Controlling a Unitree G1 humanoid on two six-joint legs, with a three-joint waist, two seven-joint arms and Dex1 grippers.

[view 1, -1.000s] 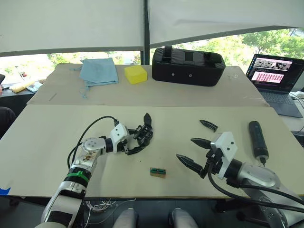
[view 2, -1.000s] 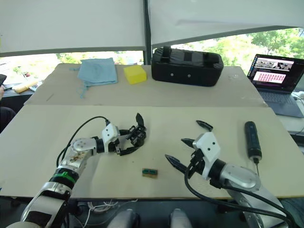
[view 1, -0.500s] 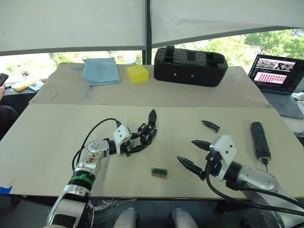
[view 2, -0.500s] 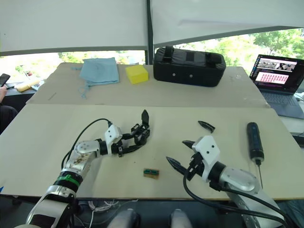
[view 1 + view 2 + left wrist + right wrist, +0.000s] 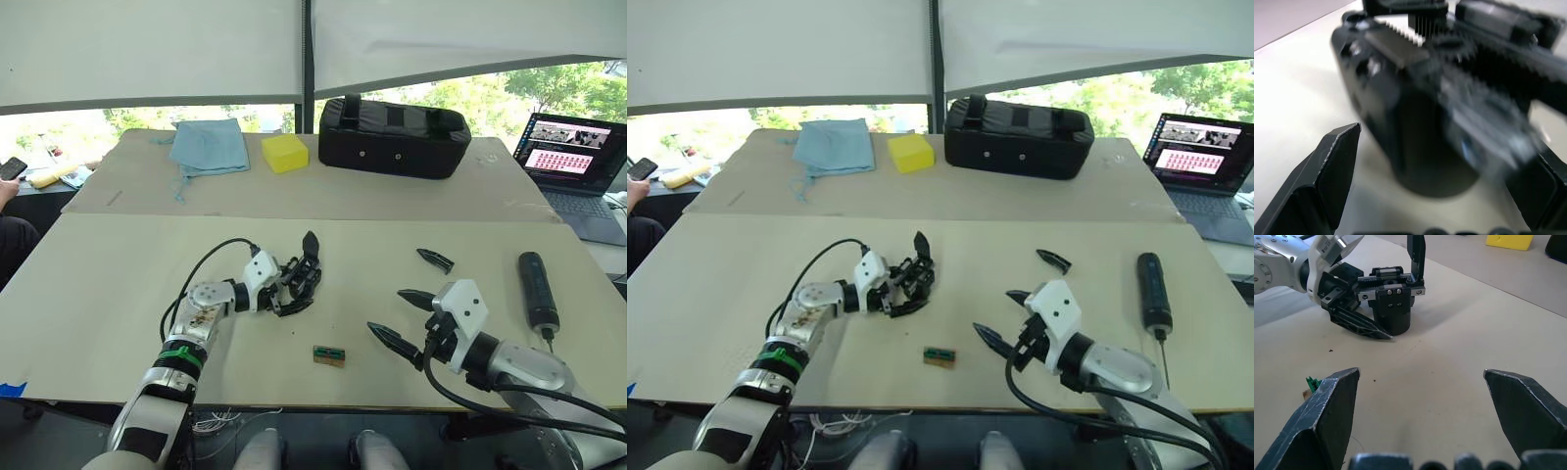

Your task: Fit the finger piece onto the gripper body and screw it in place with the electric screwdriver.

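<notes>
Closing the left pincer on the body; right pincer open, should fetch the finger piece.

Two pale beige desks set end to end: near desk, far desk butted against it along a straight seam. Behind the far desk, white blinds hang part-way down, split by a dark vertical window post. Below the blinds, a strip of window shows green trees in bright daylight. Light is even, daytime, soft shadows on the desks. Far right, an open laptop with lit screen. Blue tape scrap at near left edge.
</notes>
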